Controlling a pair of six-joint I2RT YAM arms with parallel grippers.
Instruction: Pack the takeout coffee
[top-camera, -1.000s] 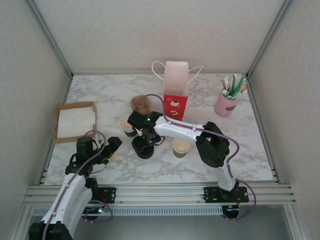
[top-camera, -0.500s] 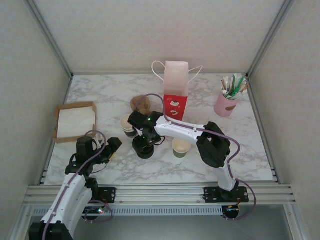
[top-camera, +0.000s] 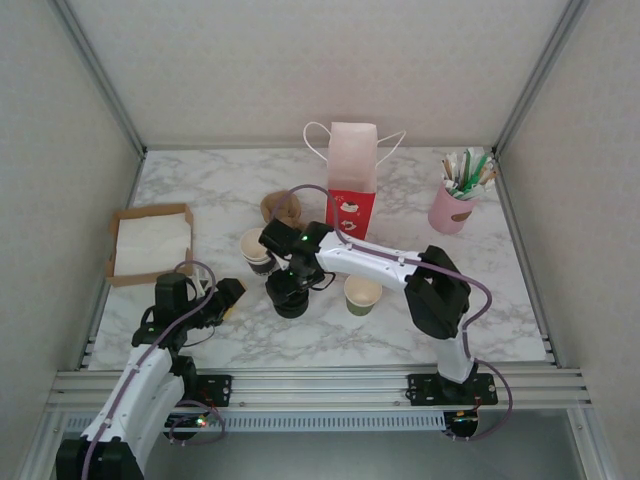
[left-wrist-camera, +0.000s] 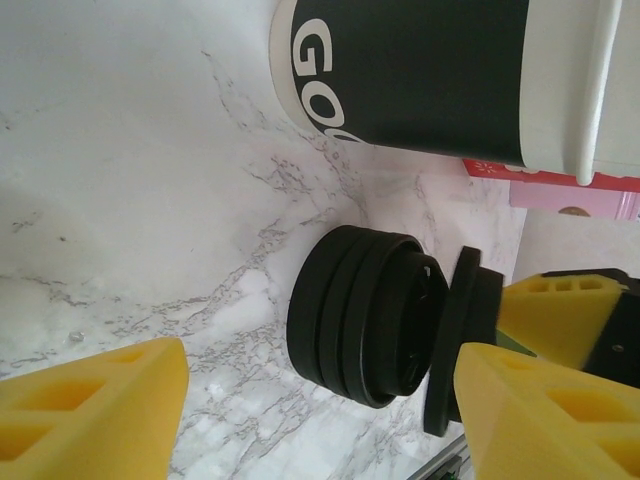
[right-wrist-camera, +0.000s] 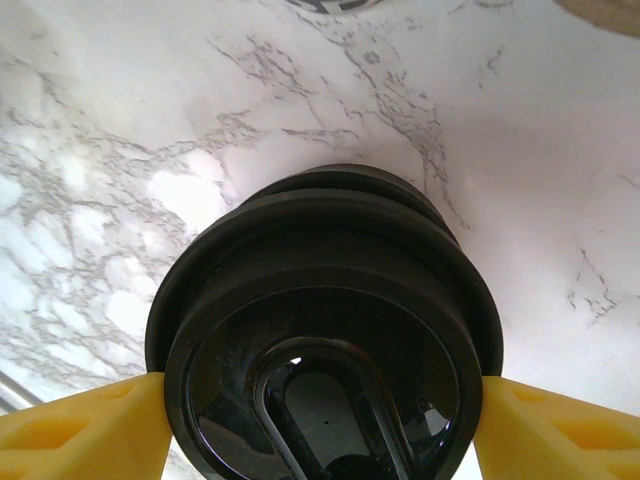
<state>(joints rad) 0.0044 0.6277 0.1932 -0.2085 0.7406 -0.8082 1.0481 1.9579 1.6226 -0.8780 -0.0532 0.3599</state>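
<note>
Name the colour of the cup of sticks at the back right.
The cup is pink; the top external view shows it best.

White "GO" on dark cup (left-wrist-camera: 440, 75)

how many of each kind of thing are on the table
open paper cups: 3
black lid or lid stack: 1
pink cup of sticks: 1
paper bag: 1
cardboard tray: 1
brown round item: 1
total: 8
</note>
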